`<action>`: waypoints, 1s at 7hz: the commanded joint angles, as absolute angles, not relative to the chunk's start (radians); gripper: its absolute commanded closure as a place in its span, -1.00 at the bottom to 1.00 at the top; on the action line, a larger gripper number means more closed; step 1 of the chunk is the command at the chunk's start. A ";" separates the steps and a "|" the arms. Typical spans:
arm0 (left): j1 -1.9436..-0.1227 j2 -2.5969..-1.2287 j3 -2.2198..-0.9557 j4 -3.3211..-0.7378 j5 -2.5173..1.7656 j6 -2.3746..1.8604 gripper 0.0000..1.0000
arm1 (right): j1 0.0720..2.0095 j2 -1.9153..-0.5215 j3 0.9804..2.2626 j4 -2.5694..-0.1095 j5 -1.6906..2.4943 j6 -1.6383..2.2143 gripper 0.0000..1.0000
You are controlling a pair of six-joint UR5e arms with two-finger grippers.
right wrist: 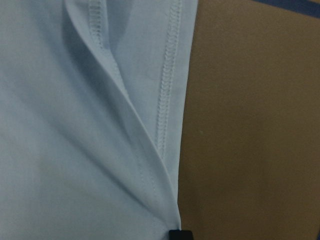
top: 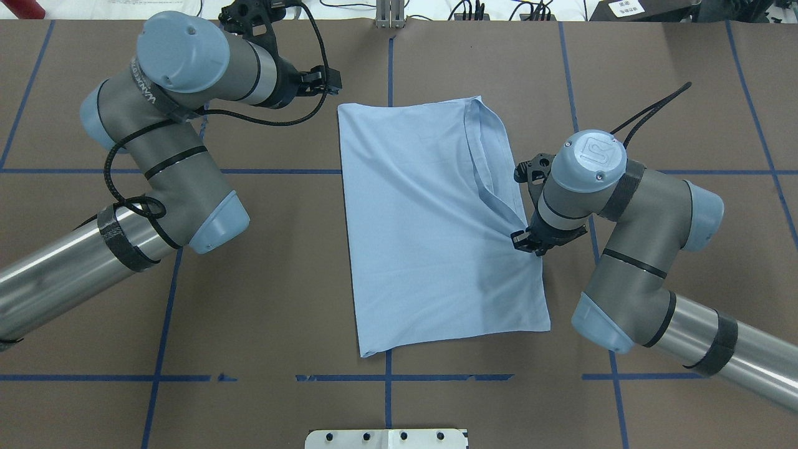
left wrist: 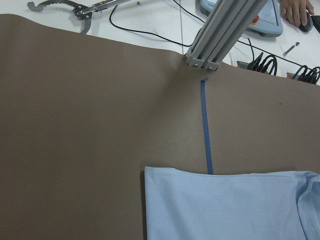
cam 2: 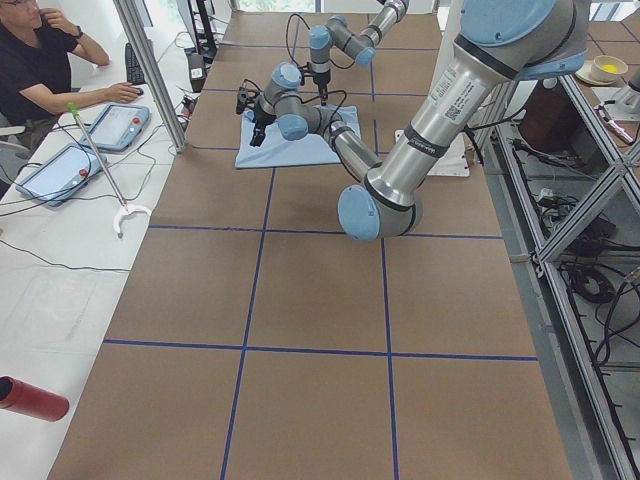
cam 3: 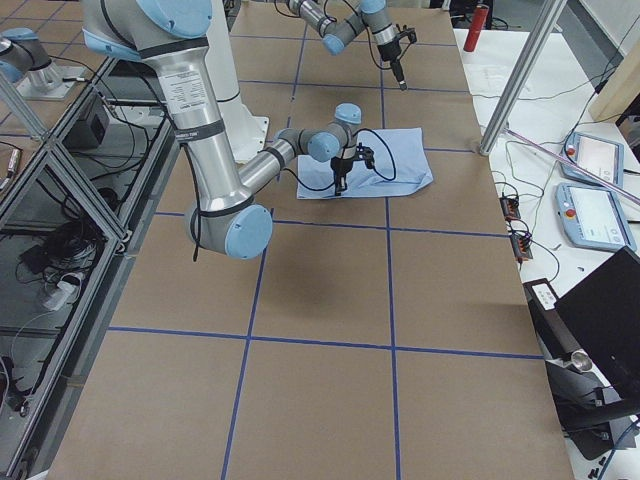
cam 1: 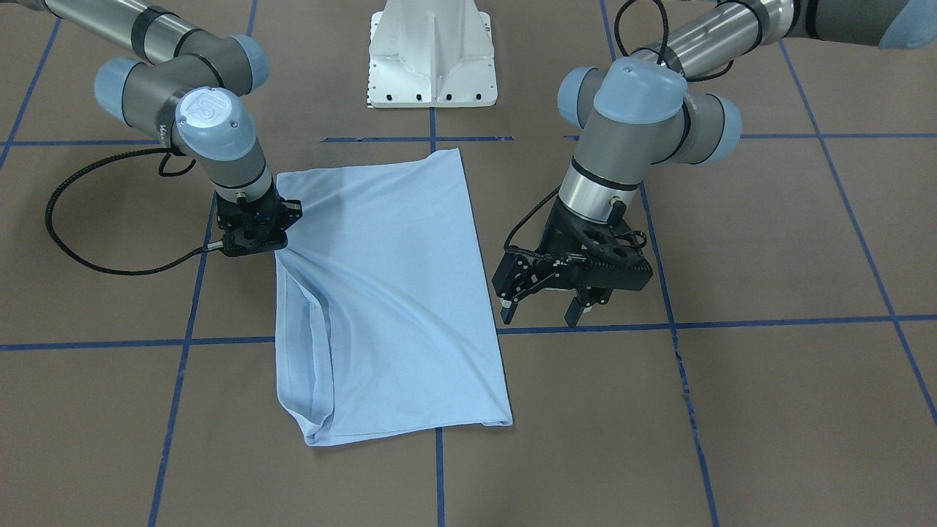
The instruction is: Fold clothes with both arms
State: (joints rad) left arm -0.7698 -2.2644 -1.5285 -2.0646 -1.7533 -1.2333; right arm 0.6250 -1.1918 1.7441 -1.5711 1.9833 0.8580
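Observation:
The light blue T-shirt (cam 1: 395, 293) lies folded into a tall rectangle at the table's middle (top: 424, 237). Its print, collar and tag are hidden. My right gripper (cam 1: 256, 245) is shut on the shirt's edge on my right side (top: 530, 240), and the cloth puckers toward it. The right wrist view shows stitched hems (right wrist: 167, 100) running down to one black fingertip (right wrist: 180, 234). My left gripper (cam 1: 540, 318) is open and empty, held above the bare table beside the shirt's other long edge. The left wrist view shows the shirt's far corner (left wrist: 225, 210).
The white pedestal base (cam 1: 432, 58) stands at the robot's side of the table. Blue tape lines (top: 388, 62) grid the brown table. An aluminium post (left wrist: 225, 30) and cables stand at the far edge. An operator (cam 2: 50, 60) sits at a side desk with tablets.

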 commanded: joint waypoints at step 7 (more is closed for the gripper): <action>-0.772 -2.261 -1.523 -2.065 -1.753 -1.227 -1.00 | 0.762 -0.790 1.259 -1.458 1.971 0.851 -0.84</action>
